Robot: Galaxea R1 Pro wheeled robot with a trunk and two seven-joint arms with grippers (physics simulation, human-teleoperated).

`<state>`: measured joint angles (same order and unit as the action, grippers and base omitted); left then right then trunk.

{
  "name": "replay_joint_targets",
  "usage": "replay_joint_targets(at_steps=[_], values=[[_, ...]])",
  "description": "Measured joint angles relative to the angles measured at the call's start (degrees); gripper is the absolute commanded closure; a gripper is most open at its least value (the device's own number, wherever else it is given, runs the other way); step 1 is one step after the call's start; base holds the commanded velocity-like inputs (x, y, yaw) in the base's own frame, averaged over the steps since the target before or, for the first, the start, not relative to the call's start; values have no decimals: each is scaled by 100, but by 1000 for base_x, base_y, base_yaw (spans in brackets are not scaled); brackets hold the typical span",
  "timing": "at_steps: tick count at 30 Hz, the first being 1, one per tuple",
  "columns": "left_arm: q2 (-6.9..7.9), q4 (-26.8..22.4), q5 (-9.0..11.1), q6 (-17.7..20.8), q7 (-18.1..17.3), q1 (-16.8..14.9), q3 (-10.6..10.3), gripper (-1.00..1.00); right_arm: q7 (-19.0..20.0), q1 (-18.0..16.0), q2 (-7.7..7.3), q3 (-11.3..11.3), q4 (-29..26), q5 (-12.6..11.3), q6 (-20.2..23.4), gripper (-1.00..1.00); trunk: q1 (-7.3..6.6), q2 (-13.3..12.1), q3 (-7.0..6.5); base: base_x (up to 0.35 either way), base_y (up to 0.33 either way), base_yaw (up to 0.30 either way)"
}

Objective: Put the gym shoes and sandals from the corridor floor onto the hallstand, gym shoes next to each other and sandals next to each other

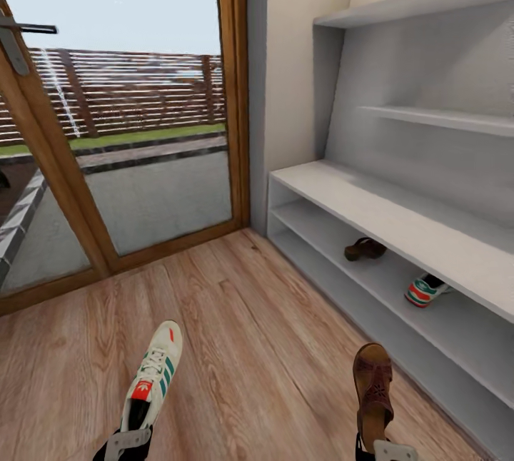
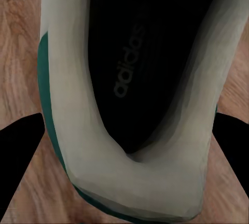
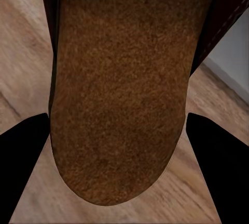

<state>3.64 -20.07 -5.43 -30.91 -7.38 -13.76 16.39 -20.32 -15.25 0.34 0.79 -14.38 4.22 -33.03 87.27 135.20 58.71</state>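
Head view has the left hand pinching the heel of 1 gym shoe and the right hand pinching the heel of 1 sandal, both shoes held over the corridor floor. On the shelf just under the bench top of the grey hallstand lie the second sandal and second gym shoe, well apart. Beside it stands a glass door.

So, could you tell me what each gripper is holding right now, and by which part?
The left gripper holds a gym shoe at its heel end; the right gripper holds a sandal at its heel end.
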Motion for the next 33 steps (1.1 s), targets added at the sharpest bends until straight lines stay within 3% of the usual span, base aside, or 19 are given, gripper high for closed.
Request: replay_joint_targets(at_steps=[10, 21, 33], values=[[0, 0, 0, 0, 0, 0, 2, 100, 0, 0, 0, 0, 0, 0, 0, 100, 1, 0, -26, 166, 295, -273], [0, -1, 0, 0, 0, 0, 4, 100, 0, 0, 0, 0, 0, 0, 1, 100, 2, 0, -61, 18, 303, -283], [0, 2, -6, 0, -1, -1, 1, 100, -2, 0, 0, 0, -1, 0, -1, 100, 2, 0, -100, 0, 47, -283]])
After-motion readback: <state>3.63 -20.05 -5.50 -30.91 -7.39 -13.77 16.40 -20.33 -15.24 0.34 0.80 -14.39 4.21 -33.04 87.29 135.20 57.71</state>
